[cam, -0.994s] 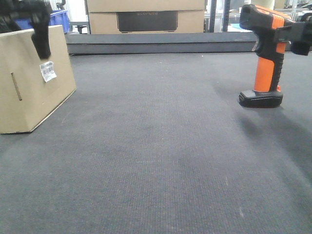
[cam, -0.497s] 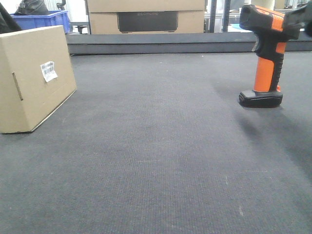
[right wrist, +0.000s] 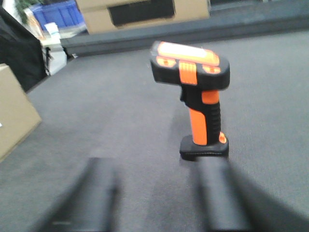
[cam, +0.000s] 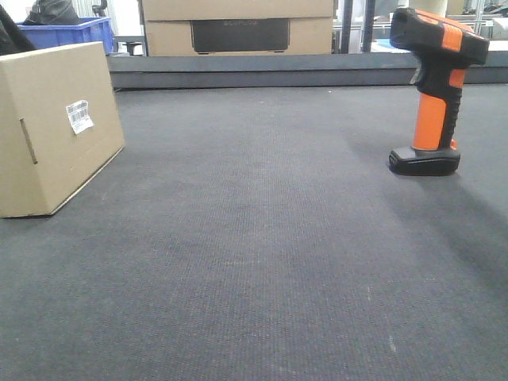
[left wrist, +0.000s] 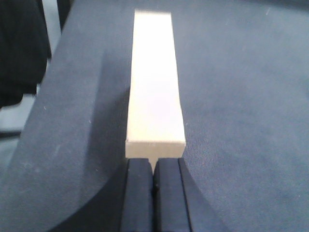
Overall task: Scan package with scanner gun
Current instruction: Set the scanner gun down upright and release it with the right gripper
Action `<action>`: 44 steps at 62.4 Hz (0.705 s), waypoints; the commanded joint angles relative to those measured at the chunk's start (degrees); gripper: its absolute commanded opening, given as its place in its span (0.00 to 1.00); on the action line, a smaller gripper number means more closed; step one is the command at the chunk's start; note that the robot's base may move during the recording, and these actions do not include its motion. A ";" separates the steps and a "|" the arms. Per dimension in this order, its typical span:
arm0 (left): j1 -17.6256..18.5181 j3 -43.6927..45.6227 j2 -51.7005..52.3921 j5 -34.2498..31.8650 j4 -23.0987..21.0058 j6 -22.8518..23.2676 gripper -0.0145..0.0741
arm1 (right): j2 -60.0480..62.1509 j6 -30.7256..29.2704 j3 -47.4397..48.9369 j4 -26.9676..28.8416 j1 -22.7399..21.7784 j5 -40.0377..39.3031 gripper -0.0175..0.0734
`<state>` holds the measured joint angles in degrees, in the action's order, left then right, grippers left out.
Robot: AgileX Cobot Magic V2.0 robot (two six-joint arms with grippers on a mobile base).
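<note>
Front view: the package [cam: 51, 127], brown cardboard with a white label [cam: 78, 116], sits at the left edge of the dark grey counter [cam: 254, 262]. The scanner gun [cam: 433, 87] stands upright on its foot near the right edge, well apart.

Left wrist view: the left tool [left wrist: 153, 191] has fingers pressed together, just behind the package's [left wrist: 154, 87] narrow top.

Right wrist view: the right tool [right wrist: 159, 198], blurred, is spread wide and empty, near the scanner gun [right wrist: 195, 96].
</note>
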<state>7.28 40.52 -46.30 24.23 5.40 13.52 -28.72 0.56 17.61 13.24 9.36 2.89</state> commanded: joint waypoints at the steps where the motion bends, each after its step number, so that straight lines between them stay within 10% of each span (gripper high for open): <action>1: -0.24 -3.81 4.16 -2.05 2.22 0.19 0.04 | 4.76 -0.03 -0.06 -3.65 -0.14 4.40 0.20; 7: -0.24 -6.44 8.01 -1.46 2.29 0.41 0.04 | 8.90 -0.03 -0.06 -7.44 -0.14 11.19 0.01; 22: -0.24 -20.14 21.17 -15.94 2.54 0.41 0.04 | 16.15 2.76 -0.06 -8.38 -0.69 22.79 0.01; 44: -0.24 -27.78 37.24 -15.58 1.31 0.41 0.04 | 20.35 9.96 0.58 -17.87 -7.10 22.52 0.01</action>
<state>7.28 12.99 -11.04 9.74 6.95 13.63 -8.95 10.02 17.61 -3.83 2.79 27.76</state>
